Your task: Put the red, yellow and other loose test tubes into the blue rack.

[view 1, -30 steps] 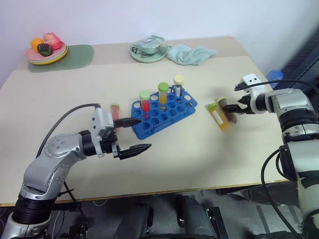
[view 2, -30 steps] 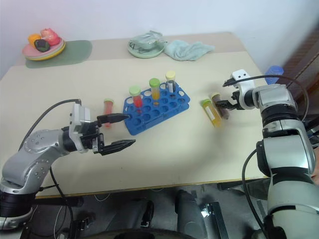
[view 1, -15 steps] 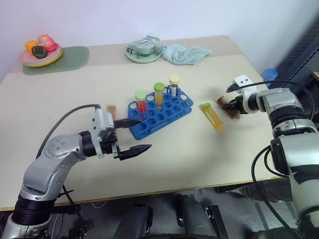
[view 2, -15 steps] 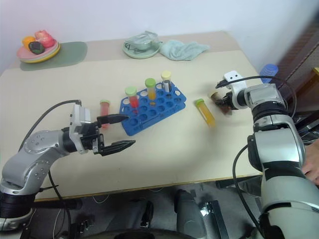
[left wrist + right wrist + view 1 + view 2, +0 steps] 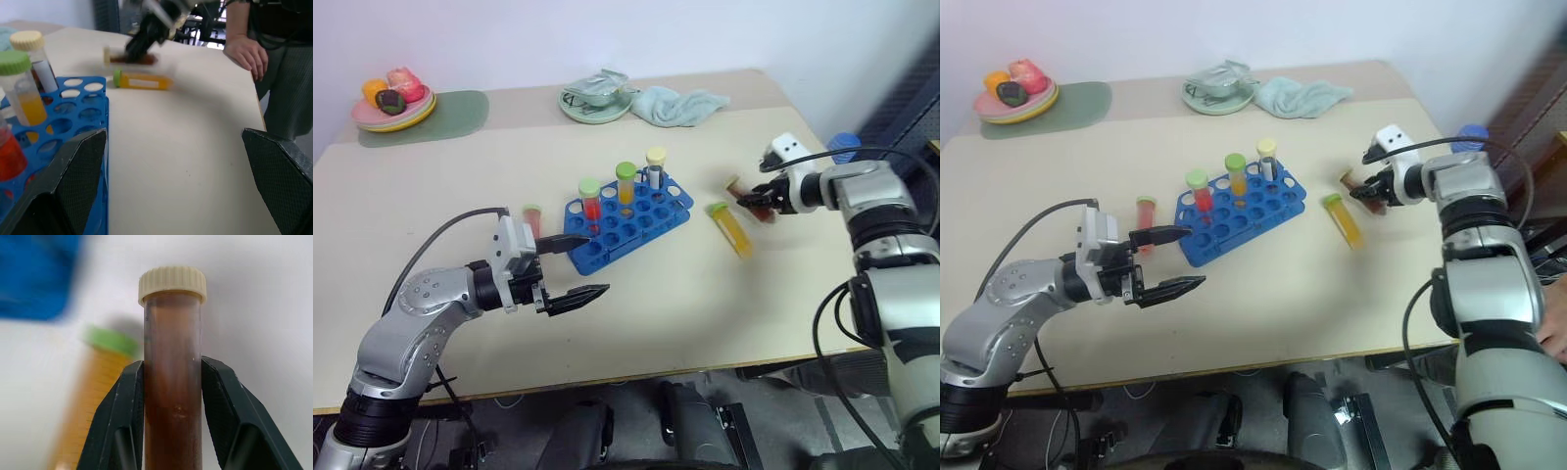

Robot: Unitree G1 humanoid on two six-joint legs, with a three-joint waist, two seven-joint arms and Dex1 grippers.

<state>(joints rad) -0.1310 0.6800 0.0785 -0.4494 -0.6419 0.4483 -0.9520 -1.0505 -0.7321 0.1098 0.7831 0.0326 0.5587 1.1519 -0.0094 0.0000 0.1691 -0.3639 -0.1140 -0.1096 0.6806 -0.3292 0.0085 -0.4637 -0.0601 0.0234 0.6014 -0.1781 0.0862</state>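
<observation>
The blue rack stands mid-table with three capped tubes upright in it: red, yellow and a dark brown one. A loose red test tube lies just left of the rack. To the right of the rack a yellow test tube with a green cap lies on the table. My right gripper is shut on a brown tube with a cream cap, held clear of the table above the yellow one. In front of the rack's left end my left gripper hovers open and empty.
At the back stand a plate of toy food on a green mat, a bowl and a crumpled cloth. A blue object sits past the right edge. A person's hand hangs beside the table's right side.
My right gripper has shut on the brown tube and lifted it off the table, drawing it slightly left. The left arm has stayed still. The camera view shifted a little.
</observation>
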